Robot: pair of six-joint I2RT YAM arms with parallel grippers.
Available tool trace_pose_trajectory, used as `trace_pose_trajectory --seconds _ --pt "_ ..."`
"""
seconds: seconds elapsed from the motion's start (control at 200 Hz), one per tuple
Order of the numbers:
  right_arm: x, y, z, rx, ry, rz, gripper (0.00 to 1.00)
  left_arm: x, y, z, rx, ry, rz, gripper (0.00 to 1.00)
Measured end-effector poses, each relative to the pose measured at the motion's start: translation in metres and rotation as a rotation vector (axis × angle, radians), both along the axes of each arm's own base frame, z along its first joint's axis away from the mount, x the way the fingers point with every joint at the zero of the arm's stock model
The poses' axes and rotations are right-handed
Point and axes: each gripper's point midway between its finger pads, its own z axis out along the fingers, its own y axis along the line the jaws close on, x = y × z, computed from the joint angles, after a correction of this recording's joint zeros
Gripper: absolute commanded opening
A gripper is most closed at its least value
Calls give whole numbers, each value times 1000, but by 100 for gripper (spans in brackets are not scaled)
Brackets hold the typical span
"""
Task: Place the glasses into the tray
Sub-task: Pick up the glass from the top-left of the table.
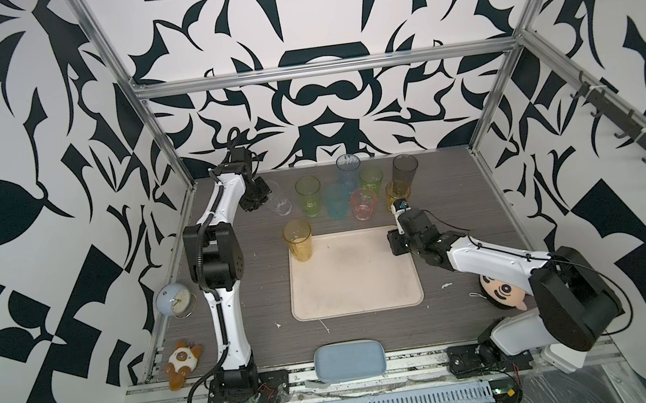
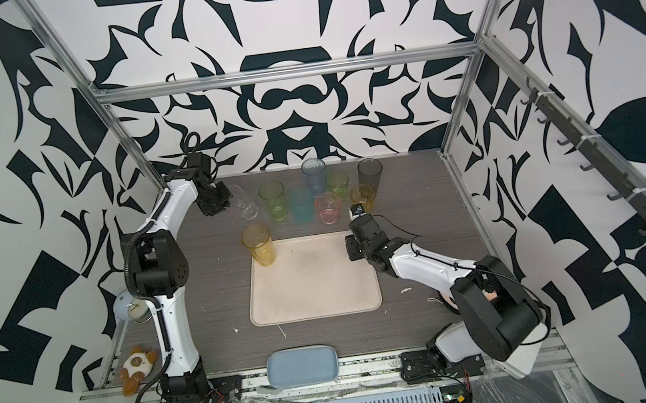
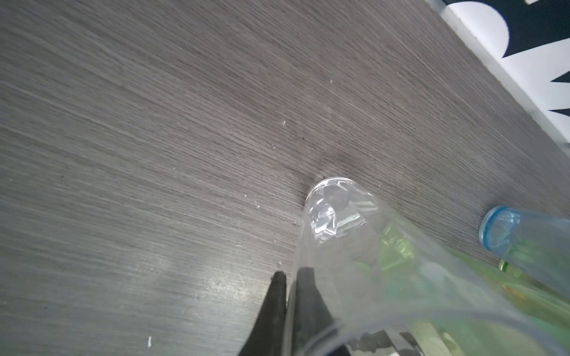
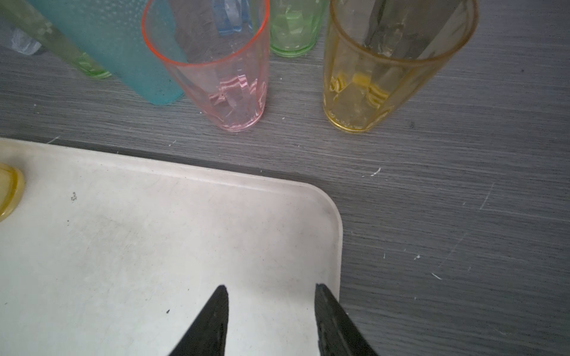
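Note:
My left gripper (image 3: 291, 276) is shut on the wall of the colourless glass (image 3: 336, 209), one finger inside the rim and one outside. That glass (image 1: 279, 203) leans at the back left of the table, by the left gripper (image 1: 260, 197). The cream tray (image 1: 355, 286) lies mid-table, with a tall amber glass (image 1: 298, 241) on its far left corner. My right gripper (image 4: 272, 288) hangs open and empty over the tray's (image 4: 154, 246) far right corner. Behind the tray stand the pink glass (image 4: 228, 92), yellow glass (image 4: 364, 92), teal glass (image 1: 336, 201), two green glasses (image 1: 309, 196), blue glass (image 1: 349, 170) and smoky grey glass (image 1: 405, 169).
A blue-grey pad (image 1: 349, 360) lies at the table's front edge. A round clock (image 1: 172, 302) and a plush toy (image 1: 181, 360) sit by the left rail. A doll head (image 1: 499, 289) lies under the right arm. Metal frame posts border the table.

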Motion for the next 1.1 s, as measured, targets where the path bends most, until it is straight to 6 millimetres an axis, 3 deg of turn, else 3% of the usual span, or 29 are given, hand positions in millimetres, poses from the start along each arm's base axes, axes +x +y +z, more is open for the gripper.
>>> trace_pose_trajectory --seconds 0.245,0.45,0.705,1.1 --pt "0 0 1 0 1 0 49 -4 6 3 26 6 3 9" --pt "1 1 3 1 -1 0 48 -22 13 28 55 -11 -2 9" --pt "1 0 2 -1 3 0 48 -56 22 75 104 -52 -23 9" --pt "0 0 2 -3 4 -1 48 -137 44 97 212 18 -60 9"
